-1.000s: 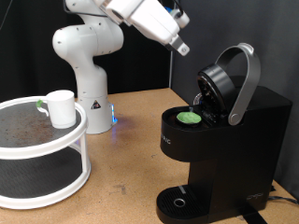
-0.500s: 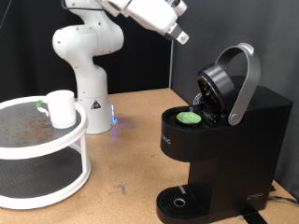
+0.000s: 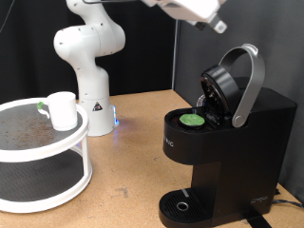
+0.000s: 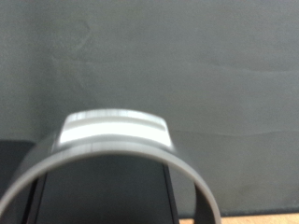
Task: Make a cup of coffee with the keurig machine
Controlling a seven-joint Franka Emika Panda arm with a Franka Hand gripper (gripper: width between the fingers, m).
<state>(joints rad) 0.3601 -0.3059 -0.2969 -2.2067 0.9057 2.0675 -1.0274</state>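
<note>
Black backdrop (image 3: 152, 52), brown wooden tabletop (image 3: 133, 142)

Gripper (image 3: 219, 26) has risen and shifted toward the exterior view's right since the earlier frames: 1.0 s ago it hung over the gap between the robot base and the keurig machine (image 3: 228, 133), lower in frame; 0.5 s ago higher, near the top edge; now mostly cut off by the top edge, above the raised lid handle (image 3: 249, 81). Finger state not discernible. Wrist view now shows the arched handle (image 4: 112, 154) close below
</note>
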